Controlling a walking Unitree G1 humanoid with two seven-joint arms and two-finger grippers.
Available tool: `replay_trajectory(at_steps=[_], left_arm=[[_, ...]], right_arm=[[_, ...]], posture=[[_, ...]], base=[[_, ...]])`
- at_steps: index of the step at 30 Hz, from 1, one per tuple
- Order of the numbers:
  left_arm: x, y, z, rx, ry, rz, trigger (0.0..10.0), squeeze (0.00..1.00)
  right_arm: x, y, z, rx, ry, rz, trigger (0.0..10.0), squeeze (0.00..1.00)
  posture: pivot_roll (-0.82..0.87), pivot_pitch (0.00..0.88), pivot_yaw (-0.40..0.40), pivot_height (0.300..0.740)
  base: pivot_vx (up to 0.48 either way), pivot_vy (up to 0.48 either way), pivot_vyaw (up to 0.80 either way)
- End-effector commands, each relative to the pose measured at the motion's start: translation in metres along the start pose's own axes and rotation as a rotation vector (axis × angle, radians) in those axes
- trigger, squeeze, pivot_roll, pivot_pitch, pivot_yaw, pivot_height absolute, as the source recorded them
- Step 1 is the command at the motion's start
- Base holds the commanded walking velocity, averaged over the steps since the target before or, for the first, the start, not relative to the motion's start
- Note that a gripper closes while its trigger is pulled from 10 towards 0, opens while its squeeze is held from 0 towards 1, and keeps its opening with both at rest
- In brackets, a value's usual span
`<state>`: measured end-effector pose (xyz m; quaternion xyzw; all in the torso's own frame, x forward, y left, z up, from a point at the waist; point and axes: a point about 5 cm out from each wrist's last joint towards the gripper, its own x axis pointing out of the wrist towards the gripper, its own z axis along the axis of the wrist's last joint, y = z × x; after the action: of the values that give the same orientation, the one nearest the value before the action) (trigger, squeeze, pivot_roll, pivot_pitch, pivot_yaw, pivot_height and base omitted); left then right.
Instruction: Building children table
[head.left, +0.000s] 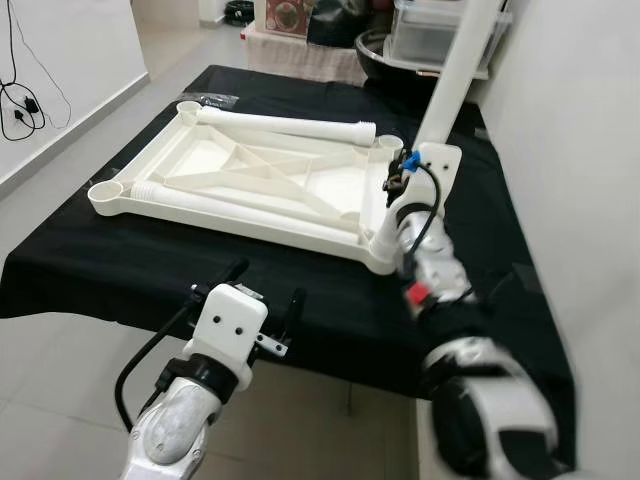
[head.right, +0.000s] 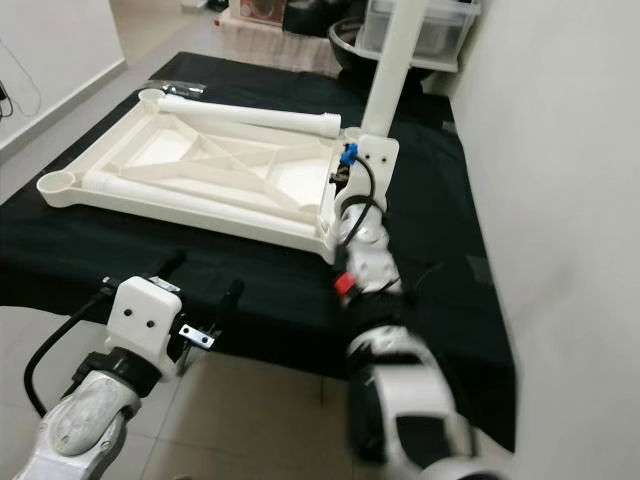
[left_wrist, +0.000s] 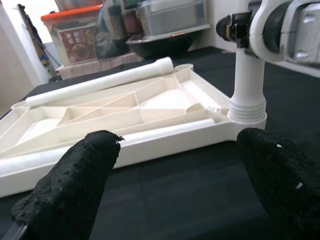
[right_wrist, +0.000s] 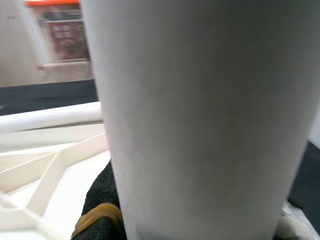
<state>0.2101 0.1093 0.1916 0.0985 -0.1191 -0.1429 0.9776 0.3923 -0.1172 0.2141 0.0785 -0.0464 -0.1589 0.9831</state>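
One white tabletop (head.left: 250, 180) upside down, ribbed underside

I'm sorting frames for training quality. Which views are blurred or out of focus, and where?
Left eye view: right arm smeared near the bottom, tabletop sharp. Left wrist view: left tool's fingers soft up close, upright leg crisp. Right wrist view: the leg is a featureless, defocused white mass.
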Motion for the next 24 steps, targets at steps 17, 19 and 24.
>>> replay_trajectory(at_steps=[17, 19, 24], left_arm=[[0.002, -0.005, -0.005, -0.006, 0.006, -0.021, 10.0, 0.0], [0.002, -0.005, -0.005, -0.007, 0.004, -0.019, 10.0, 0.0], [0.002, -0.005, -0.005, -0.008, 0.002, -0.018, 10.0, 0.0]], right_arm=[[0.014, -0.024, 0.022, 0.04, -0.157, 0.452, 10.0, 0.0], [0.015, -0.032, 0.02, 0.063, -0.105, 0.672, 10.0, 0.0], [0.011, -0.035, 0.018, 0.089, -0.046, 0.899, 10.0, 0.0]], posture=[[0.14, 0.082, -0.105, 0.74], [0.15, 0.079, -0.107, 0.74], [0.14, 0.077, -0.102, 0.74]], base=[[0.0, 0.0, 0.0], [0.0, 0.0, 0.0], [0.0, 0.0, 0.0]])
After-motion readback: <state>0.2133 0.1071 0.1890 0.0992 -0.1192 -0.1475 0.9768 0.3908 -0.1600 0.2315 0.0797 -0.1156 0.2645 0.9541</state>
